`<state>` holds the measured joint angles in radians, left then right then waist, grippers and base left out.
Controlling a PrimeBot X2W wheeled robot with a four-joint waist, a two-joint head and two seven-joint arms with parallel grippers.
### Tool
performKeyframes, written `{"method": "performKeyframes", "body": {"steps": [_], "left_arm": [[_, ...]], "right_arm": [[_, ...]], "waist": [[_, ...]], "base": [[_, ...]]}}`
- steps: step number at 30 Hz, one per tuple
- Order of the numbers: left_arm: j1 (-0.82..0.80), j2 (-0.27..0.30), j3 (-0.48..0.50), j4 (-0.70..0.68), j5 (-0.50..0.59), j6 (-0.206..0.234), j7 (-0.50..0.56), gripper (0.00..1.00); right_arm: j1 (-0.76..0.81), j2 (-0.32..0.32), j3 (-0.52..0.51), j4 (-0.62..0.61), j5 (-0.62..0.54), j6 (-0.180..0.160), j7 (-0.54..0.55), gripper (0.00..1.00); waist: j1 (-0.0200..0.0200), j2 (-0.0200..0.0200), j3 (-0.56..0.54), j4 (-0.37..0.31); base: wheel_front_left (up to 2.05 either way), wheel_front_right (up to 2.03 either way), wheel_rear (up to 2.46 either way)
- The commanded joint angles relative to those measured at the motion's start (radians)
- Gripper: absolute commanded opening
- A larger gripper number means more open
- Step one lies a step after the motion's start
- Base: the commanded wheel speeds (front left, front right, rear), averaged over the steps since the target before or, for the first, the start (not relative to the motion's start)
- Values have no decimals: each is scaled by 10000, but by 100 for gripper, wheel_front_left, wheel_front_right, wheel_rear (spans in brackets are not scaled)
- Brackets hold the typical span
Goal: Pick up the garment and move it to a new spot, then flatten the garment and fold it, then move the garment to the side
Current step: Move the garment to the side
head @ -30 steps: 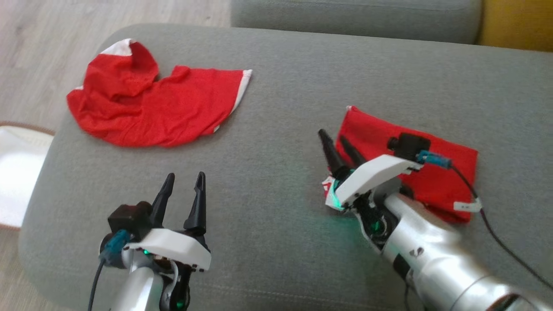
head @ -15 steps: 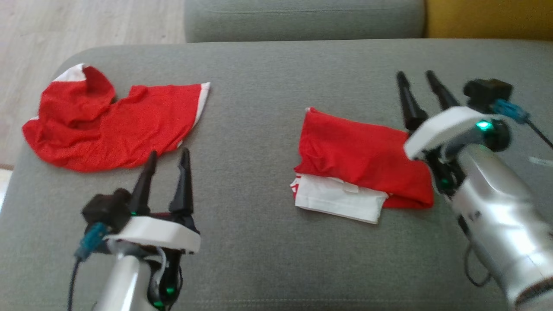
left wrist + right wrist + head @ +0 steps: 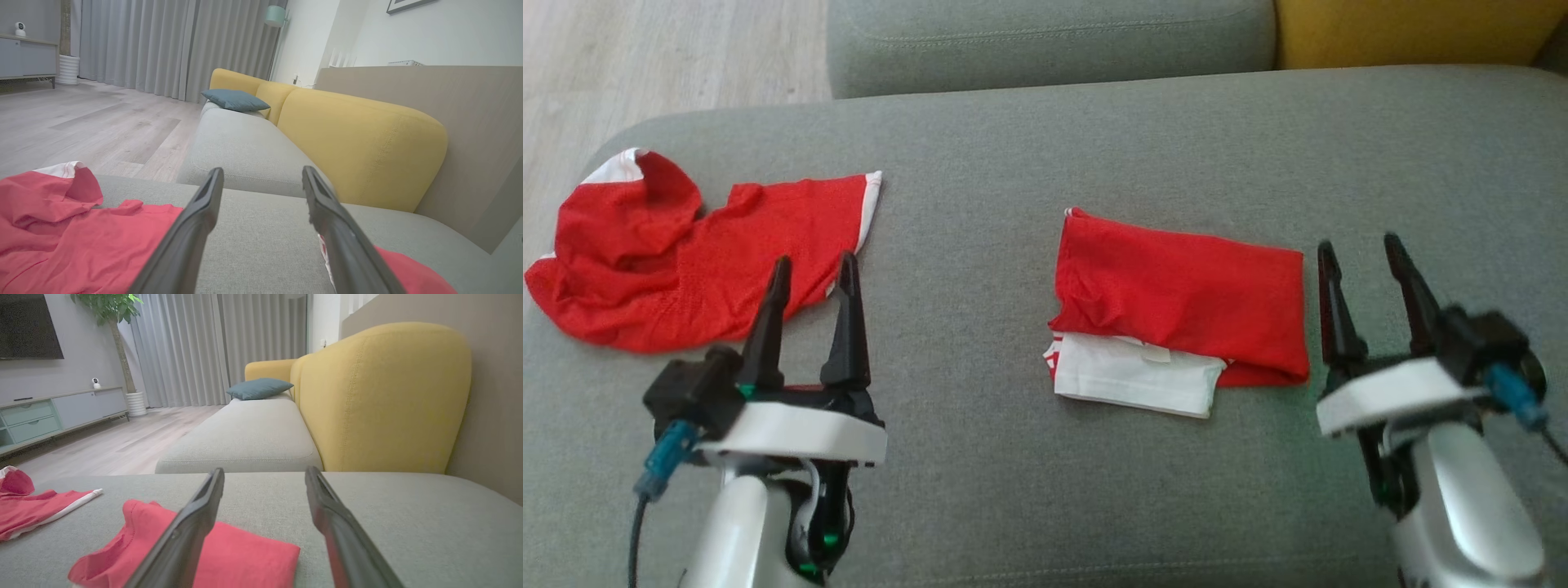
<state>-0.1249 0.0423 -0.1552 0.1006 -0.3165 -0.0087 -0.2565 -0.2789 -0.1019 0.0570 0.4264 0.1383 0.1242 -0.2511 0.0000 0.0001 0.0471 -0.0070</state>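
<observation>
1. Folded garment (image 3: 1180,306): red, a flat rectangle lying on the grey cushion (image 3: 1029,490). A white layer (image 3: 1135,380) sticks out from under its near edge, on the robot's side, toward its left corner.
2. Right tool (image 3: 1359,242): just right of the folded garment, apart from it. Both dark fingers stand spread wide, and bare cushion shows between them. Nothing pinched.
3. Right wrist view: the folded garment sits low and left of the fingers. The left finger crosses in front of its red cloth.
4. Left tool (image 3: 815,260): well to the left of the folded garment. Fingers spread wide, nothing between them.
5. Loose garment (image 3: 686,261): red with white trim, rumpled, not flattened. It lies farther left of the folded garment than the left tool does, with a stretch of bare cushion between the two garments. In the head view the left tool's fingertips overlap its near edge; contact cannot be told.
6. Beyond the folded garment, away from the robot: a second grey seat (image 3: 1045,41) and, to its right, a yellow backrest (image 3: 1405,28).
7. Farther beyond, on that seat: a blue pillow (image 3: 259,388). Wooden floor (image 3: 645,65) shows beyond and left of the folded garment.
</observation>
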Motion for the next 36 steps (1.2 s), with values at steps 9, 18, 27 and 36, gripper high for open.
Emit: {"method": "performKeyframes", "body": {"steps": [9,18,27,36], "left_arm": [[56,79,122,-47,391,-43,-53,100],[-349,79,-145,80,317,-188,-53,100],[-795,79,-405,259,221,-289,-53,100],[-1225,79,-511,295,3,-224,-53,100]], "right_arm": [[981,457,-308,-1252,-829,65,-106,100],[378,508,-176,-1225,-950,65,85,0],[-1182,514,-708,740,-1636,65,755,0],[-2192,516,-1001,3111,-2023,65,597,0]], "waist": [[0,-1,22,-49],[0,-1,812,540],[0,-1,1728,1635],[0,-1,2172,2194]], "base": [[0,0,0],[0,0,0],[0,0,0],[0,0,0]]}}
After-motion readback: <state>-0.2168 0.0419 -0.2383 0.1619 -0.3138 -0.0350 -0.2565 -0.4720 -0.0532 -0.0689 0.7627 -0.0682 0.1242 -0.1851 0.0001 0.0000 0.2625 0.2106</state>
